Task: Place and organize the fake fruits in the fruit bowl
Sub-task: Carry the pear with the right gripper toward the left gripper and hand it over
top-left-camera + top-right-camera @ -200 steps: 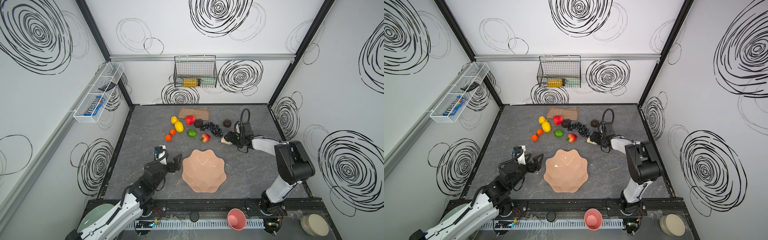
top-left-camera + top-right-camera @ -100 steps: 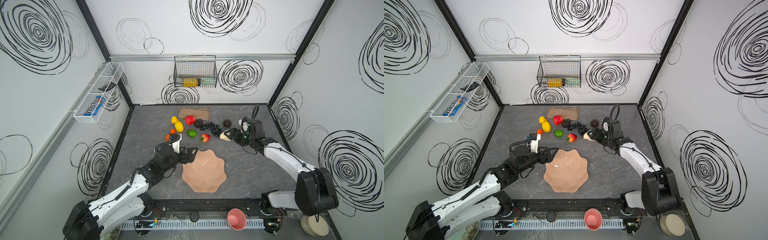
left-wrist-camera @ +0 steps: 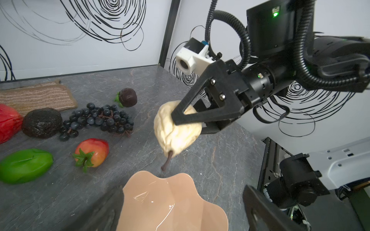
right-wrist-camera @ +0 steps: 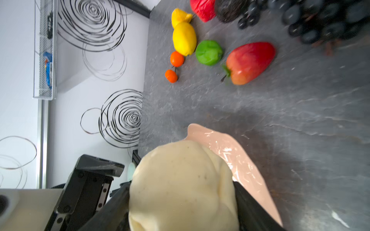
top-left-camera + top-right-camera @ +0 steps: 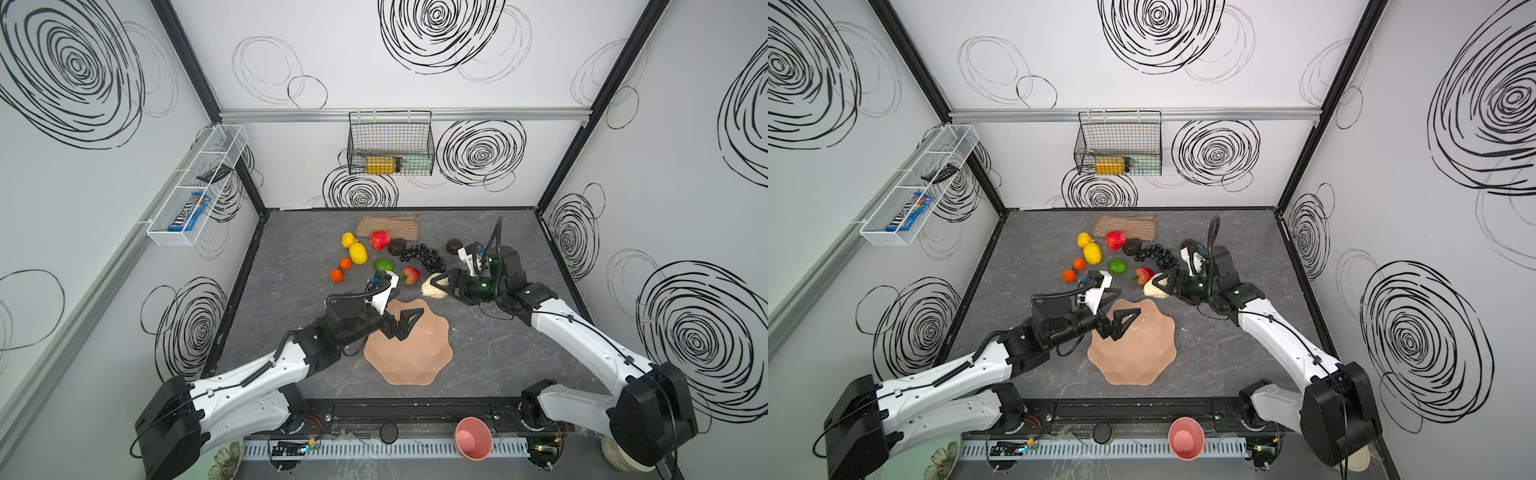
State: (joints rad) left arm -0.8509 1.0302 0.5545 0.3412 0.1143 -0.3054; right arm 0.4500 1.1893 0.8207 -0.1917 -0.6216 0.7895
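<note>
Two arms meet near the middle of the desk. The right gripper is clamped across the fat part of the cream pear, holding it off the desk just beyond the back rim of the fruit bowl; in the left wrist view the stem hangs down toward that rim. The left gripper hovers over the bowl's back-left part with its jaws spread wide and nothing between them. The peach-pink bowl itself sits toward the front edge, about midway along it. Every other fruit lies on the desk behind the bowl, toward the back edge: the lemons touching each other, the red apple, an avocado against the grape bunch, the lime, the strawberry and two oranges farthest left. A mangosteen sits apart to the right of the grapes. A tan woven mat lies close to the back edge.
</note>
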